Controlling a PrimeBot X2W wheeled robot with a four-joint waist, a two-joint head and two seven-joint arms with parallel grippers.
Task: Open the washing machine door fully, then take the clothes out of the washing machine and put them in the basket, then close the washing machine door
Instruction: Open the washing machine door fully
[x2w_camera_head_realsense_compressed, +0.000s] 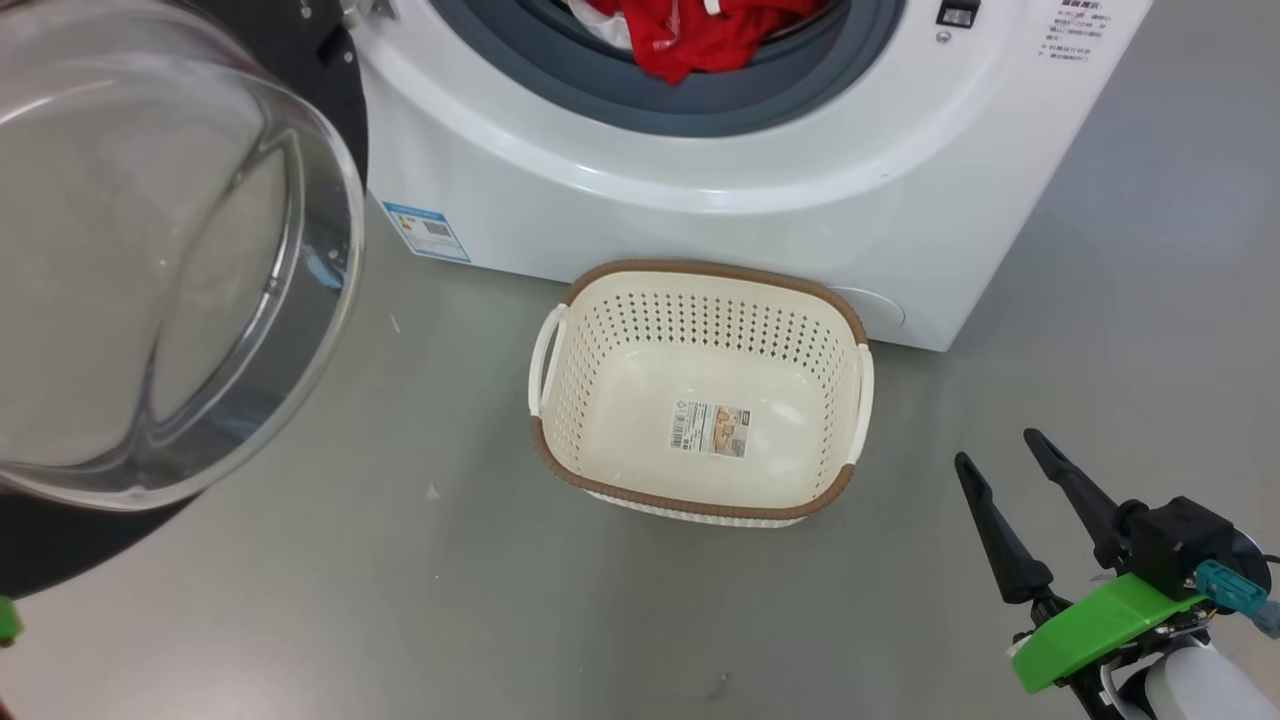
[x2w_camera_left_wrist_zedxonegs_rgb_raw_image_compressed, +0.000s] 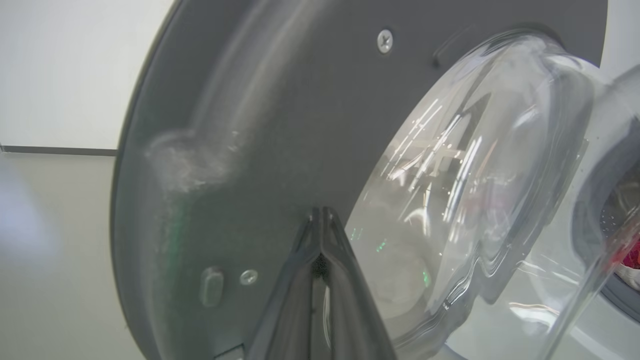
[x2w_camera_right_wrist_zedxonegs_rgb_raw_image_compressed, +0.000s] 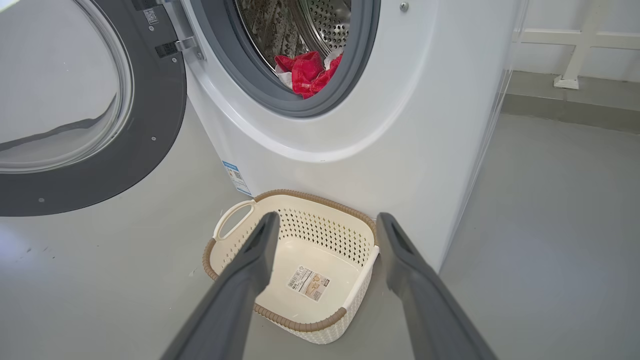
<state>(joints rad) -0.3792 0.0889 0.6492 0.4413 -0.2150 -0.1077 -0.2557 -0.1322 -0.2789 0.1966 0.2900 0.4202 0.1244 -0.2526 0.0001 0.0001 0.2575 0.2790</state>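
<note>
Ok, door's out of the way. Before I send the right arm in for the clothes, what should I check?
1. Door clear of the drum mouth: ok, it stands wide on the left.
2. Door at its full stop: cannot tell.
3. Clothes within reach: ok, the red bundle lies at the front of the drum, over the gasket lip.
4. Right gripper open and empty: ok, low, beside the basket.
5. Basket ready: ok, upright and empty, on the floor against the washer.
6. Left gripper out of the path: ok, shut at the door's inner face; contact cannot tell.
</note>
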